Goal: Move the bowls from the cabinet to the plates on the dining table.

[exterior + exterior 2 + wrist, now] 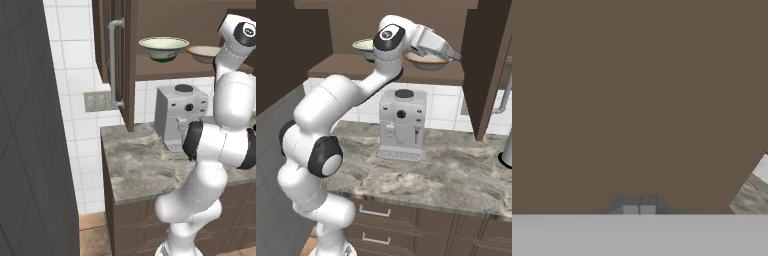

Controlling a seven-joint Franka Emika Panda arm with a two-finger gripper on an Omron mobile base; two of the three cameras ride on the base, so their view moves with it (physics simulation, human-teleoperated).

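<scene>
The cabinet [150, 30] is open, and both bowls stand on its shelf: the cream bowl [163, 48] on the left, the tan bowl [428, 61] on the right. The gripper [639, 210] is up at the shelf by the tan bowl, fingers together and holding nothing. The step in hand seems to be pushing the right cabinet door further open. Next, the arm must swing on to the right with the door.

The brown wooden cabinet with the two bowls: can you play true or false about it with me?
1. The dark brown wooden cabinet stands open. True.
2. The deep cream-white bowl with a greenish inside sits on the grey stone counter. False: it sits on the cabinet shelf.
3. The robot's gripper is wide open. False: its fingertips are together, shut.
4. A silver coffee machine stands on the counter below the shelf. True.
5. The shallow tan bowl is on the shelf too. True.
</scene>
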